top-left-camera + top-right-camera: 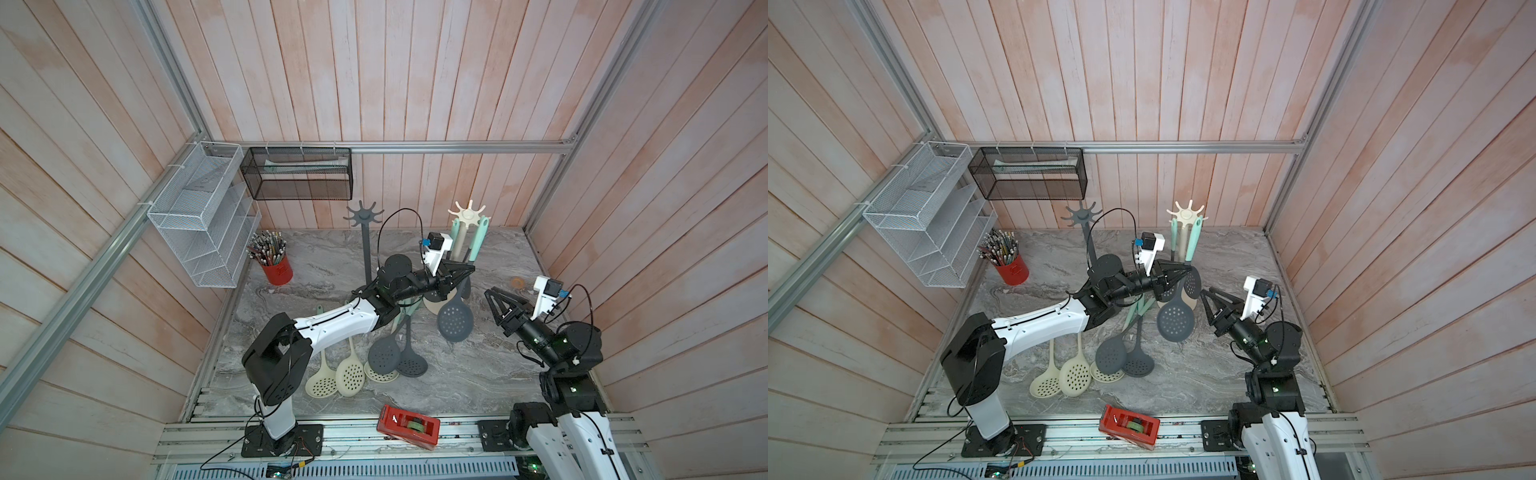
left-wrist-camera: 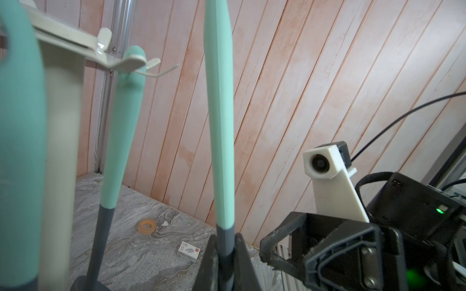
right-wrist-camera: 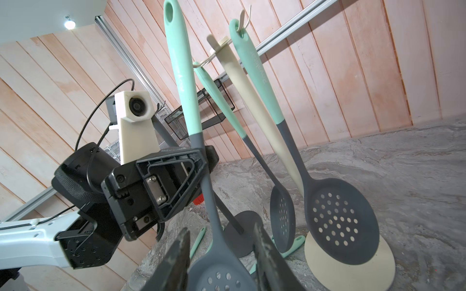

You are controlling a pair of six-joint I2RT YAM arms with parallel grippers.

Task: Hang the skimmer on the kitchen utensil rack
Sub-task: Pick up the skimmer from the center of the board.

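The left gripper (image 1: pixel 467 272) is clamped on the dark grey neck of a skimmer with a mint-green handle and a perforated dark grey head (image 1: pixel 455 320). The skimmer is held upright and clear of the grey marble-patterned desk (image 1: pixel 478 374). It stands just beside the cream utensil rack with a star of hooks at its top (image 1: pixel 468 214). In the right wrist view the hanging hole at the tip of the handle is free and sits on no hook. Two more mint-handled skimmers (image 3: pixel 262 83) hang from the rack's hooks, their heads above its round cream base. The right gripper (image 1: pixel 490 291) has its jaws partly apart and holds nothing. It is pointed at the held skimmer's head from the right arm's side, and both top views show a gap between the two. A dark grey rack of the same shape (image 1: pixel 363 216) stands on the other side of the left arm's wrist, well apart from the cream one. Several cream skimmers (image 1: pixel 349 374) and grey skimmers (image 1: pixel 384 355) lie flat on the desk beside the left arm, their heads overlapping.
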